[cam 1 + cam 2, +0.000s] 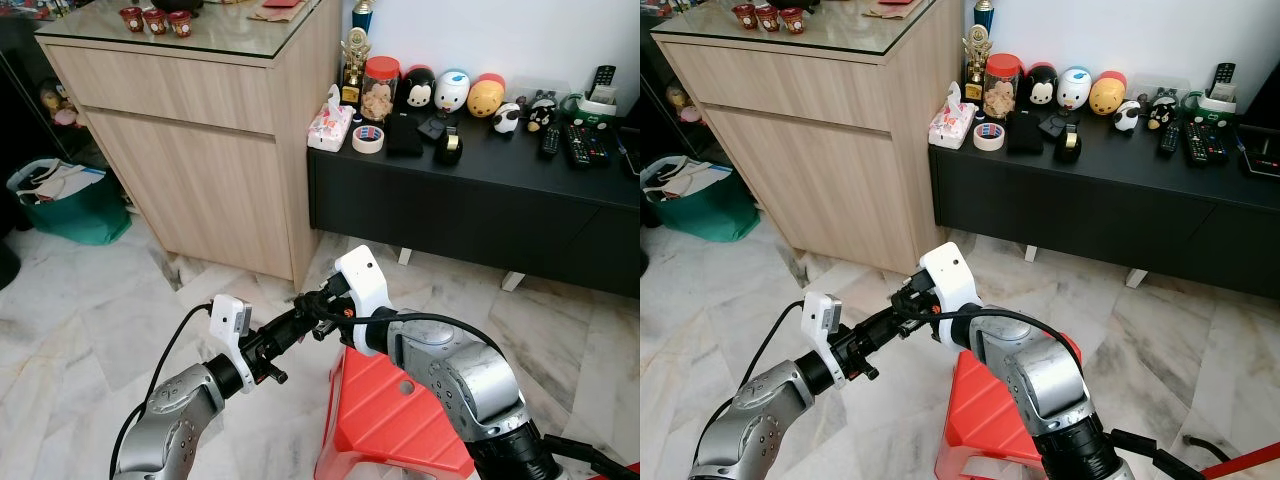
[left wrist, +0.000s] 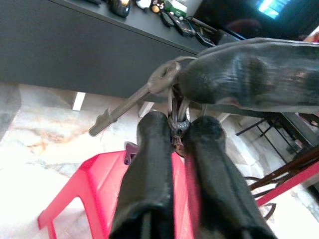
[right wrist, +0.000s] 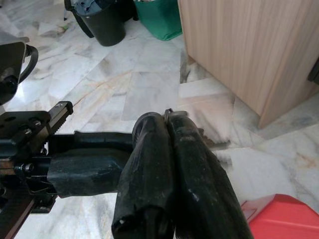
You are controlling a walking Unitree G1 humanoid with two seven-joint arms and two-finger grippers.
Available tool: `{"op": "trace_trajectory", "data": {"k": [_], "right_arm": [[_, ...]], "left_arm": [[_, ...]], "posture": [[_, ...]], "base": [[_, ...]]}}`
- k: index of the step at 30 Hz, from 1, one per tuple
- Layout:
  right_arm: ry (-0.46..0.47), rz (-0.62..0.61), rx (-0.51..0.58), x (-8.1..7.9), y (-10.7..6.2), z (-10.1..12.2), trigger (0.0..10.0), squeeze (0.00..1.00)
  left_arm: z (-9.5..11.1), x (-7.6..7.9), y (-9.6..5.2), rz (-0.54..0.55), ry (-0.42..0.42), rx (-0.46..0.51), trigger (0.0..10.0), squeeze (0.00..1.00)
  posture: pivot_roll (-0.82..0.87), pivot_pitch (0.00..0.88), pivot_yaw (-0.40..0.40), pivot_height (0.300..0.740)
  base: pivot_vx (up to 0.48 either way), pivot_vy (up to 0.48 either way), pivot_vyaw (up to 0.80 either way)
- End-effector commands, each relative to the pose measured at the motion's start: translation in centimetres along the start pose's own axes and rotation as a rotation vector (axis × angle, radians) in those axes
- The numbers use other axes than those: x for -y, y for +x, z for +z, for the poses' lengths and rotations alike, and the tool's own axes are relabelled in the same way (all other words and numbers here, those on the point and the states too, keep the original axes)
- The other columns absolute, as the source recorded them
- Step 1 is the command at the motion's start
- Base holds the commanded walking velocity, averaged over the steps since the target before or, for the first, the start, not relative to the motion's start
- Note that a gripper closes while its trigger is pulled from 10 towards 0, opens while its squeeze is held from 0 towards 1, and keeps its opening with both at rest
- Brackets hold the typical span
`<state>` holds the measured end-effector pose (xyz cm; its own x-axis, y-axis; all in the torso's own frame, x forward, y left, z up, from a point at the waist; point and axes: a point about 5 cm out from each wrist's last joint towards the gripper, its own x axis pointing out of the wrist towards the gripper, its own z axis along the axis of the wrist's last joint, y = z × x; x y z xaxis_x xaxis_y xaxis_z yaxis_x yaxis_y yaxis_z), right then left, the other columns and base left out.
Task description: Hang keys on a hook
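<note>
No hook is anywhere I can see around the wooden cabinet (image 1: pixel 200 150) or the low black desk (image 1: pixel 480 200), so the robot may have to walk with its load. Above the red stool (image 1: pixel 390 410), the left pincer (image 2: pixel 175 130) and right pincer (image 3: pixel 169 122) meet tip to tip, both pressed together on the keys (image 2: pixel 149 92), one key jutting free. With two grips on one small ring, whichever lets go badly could drop it onto the marble floor (image 1: pixel 90 300).
</note>
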<state>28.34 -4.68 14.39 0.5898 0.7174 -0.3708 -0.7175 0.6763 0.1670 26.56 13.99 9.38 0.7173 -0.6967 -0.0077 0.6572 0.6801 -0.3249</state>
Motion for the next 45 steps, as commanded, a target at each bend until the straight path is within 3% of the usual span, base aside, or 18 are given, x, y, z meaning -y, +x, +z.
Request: {"op": "trace_trajectory", "data": {"k": [1,10,11,12,13,14,26,27,28,34,36,37,40,41,42,44,45], "right_arm": [[0.002,0.000,0.029,0.0,-0.2,0.3,10.0,0.00],[-0.008,-0.038,0.044,0.5,-0.1,0.4,10.0,0.00],[-0.006,-0.046,0.045,0.6,-0.1,0.4,10.0,0.37],[-0.004,-0.050,0.045,0.7,-0.1,0.4,10.0,0.37],[-0.002,-0.054,0.046,0.8,-0.1,0.4,10.0,0.78],[-0.001,-0.056,0.047,0.8,-0.1,0.3,10.0,1.00],[0.001,-0.089,0.121,1.2,0.0,1.1,10.0,1.00],[0.003,-0.095,0.140,1.3,0.0,1.3,10.0,0.85],[0.005,-0.123,0.176,1.6,-0.1,1.8,10.0,0.00],[0.037,-0.315,0.245,4.4,-0.8,2.3,10.0,0.00],[0.026,-0.384,0.241,5.8,-1.3,2.0,10.0,0.00],[0.008,-0.418,0.208,6.6,-1.5,1.3,10.0,0.00],[0.019,-0.447,0.171,7.4,-1.5,0.1,10.0,0.00],[0.011,-0.459,0.155,7.6,-1.5,-0.4,10.0,0.00],[0.010,-0.485,0.116,8.2,-1.4,-1.8,10.0,0.00],[0.022,-0.498,0.102,8.5,-1.4,-2.4,10.0,0.00],[0.038,-0.524,0.055,9.0,-1.2,-4.2,10.0,0.00]], "left_arm": [[-0.3,0.0,-0.4,0.002,-0.008,-0.020,0.0,0.00],[-0.4,0.0,-0.3,0.000,-0.006,-0.022,0.0,0.00],[-0.4,0.0,-0.3,-0.001,-0.006,-0.022,0.0,0.00],[-0.4,0.0,-0.3,-0.001,-0.006,-0.022,0.0,0.00],[-0.4,0.0,-0.3,-0.001,-0.006,-0.023,0.0,0.00],[-0.4,0.1,-0.3,-0.001,-0.006,-0.024,0.0,0.00],[-0.6,0.2,-0.3,-0.012,-0.005,-0.037,0.0,0.00],[-0.6,0.2,-0.3,-0.011,-0.005,-0.037,0.0,0.00],[-0.7,0.1,-0.3,-0.003,-0.005,-0.038,0.0,0.00],[-1.3,-1.2,-0.8,0.102,-0.031,-0.032,0.0,0.00],[-2.2,-2.6,-1.5,0.222,0.073,-0.142,0.0,0.00],[-3.1,-3.7,-2.2,0.307,0.183,-0.252,0.0,0.00],[-3.5,-5.0,-2.9,0.422,0.206,-0.301,0.0,0.00],[-3.5,-5.5,-3.2,0.471,0.203,-0.296,1.8,0.00],[-3.7,-6.9,-4.1,0.613,0.234,-0.339,10.0,0.00],[-4.0,-7.3,-4.5,0.657,0.233,-0.362,10.0,0.00],[-4.6,-7.6,-5.1,0.685,0.241,-0.393,10.0,0.00]], "posture": [[0.09,0.112,-0.024,0.740],[0.09,0.112,-0.024,0.740],[0.09,0.112,-0.024,0.740],[0.09,0.112,-0.024,0.740],[0.09,0.112,-0.024,0.740],[0.09,0.112,-0.024,0.740],[0.09,0.113,-0.026,0.740],[0.09,0.113,-0.026,0.740],[0.09,0.112,-0.026,0.740],[0.09,0.109,-0.023,0.740],[0.09,0.110,-0.023,0.740],[0.09,0.110,-0.023,0.740],[0.09,0.105,-0.024,0.740],[0.09,0.105,-0.024,0.740],[0.09,0.105,-0.024,0.740],[0.09,0.105,-0.024,0.740],[0.09,0.100,-0.023,0.740]], "base": [[0.000,0.000,0.00],[0.000,0.000,0.00],[0.000,0.000,0.00],[0.000,0.000,0.00],[0.000,0.000,0.00],[0.000,0.000,0.00],[0.000,0.000,0.00],[0.000,0.000,0.00],[0.000,0.000,0.00],[0.000,0.000,0.00],[0.000,0.000,0.00],[0.000,0.000,0.00],[0.000,0.000,0.00],[0.000,0.000,0.00],[0.000,0.000,0.00],[0.000,0.000,0.00],[0.000,0.000,0.00]]}}
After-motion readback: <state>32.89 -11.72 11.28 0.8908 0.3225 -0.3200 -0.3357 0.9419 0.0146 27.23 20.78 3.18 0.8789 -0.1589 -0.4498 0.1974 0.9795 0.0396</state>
